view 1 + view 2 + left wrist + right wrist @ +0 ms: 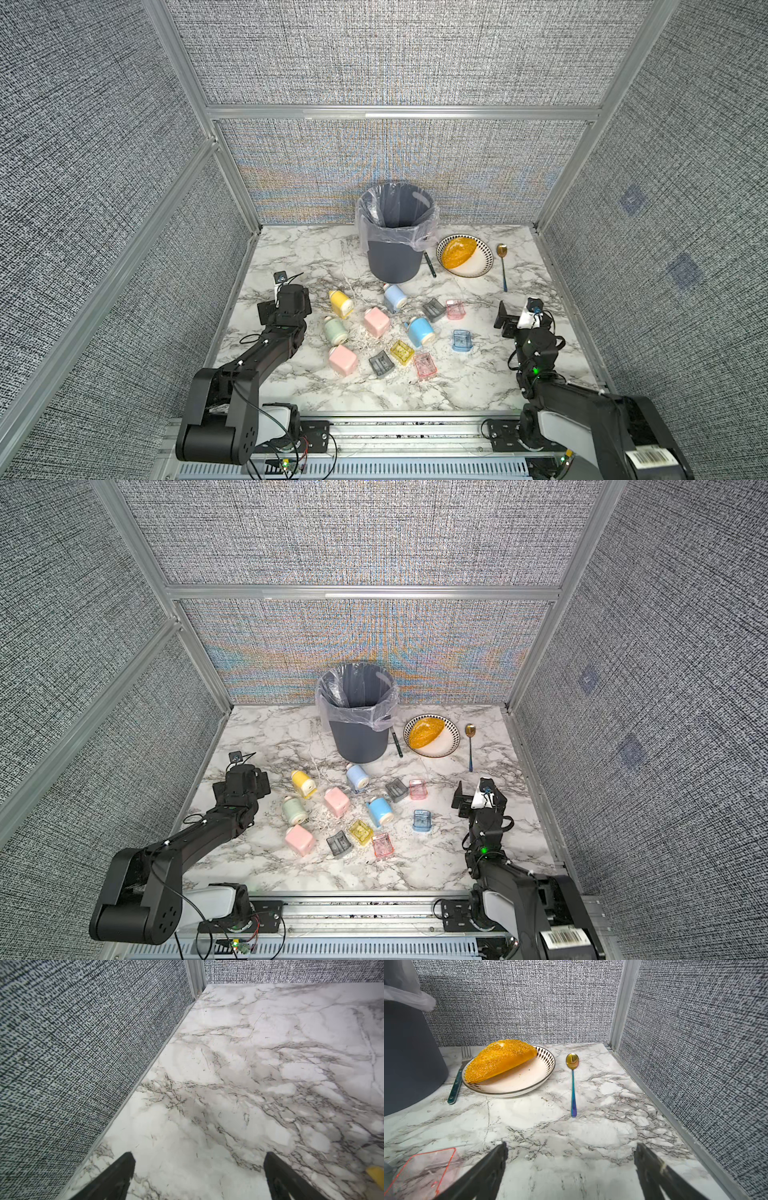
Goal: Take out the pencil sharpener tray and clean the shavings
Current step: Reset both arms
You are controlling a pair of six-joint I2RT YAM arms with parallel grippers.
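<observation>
Lying loose on the marble table (291, 257) among the sharpeners (419, 331) and pulled-out trays (402, 352), the shavings (360, 336) (thickest beside the middle pink sharpener (376, 321)) would likely scatter if an arm swept low through them, and the light trays could be knocked aside. The left gripper (198, 1155) and the right gripper (571, 1145) both stand wide open, empty, flanking the cluster, well apart from the shavings.

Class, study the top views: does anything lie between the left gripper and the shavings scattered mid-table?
Yes. The yellow sharpener and the mint sharpener lie between the left gripper, which is open and empty, and the shavings. Nothing else visibly stands in that path.
</observation>
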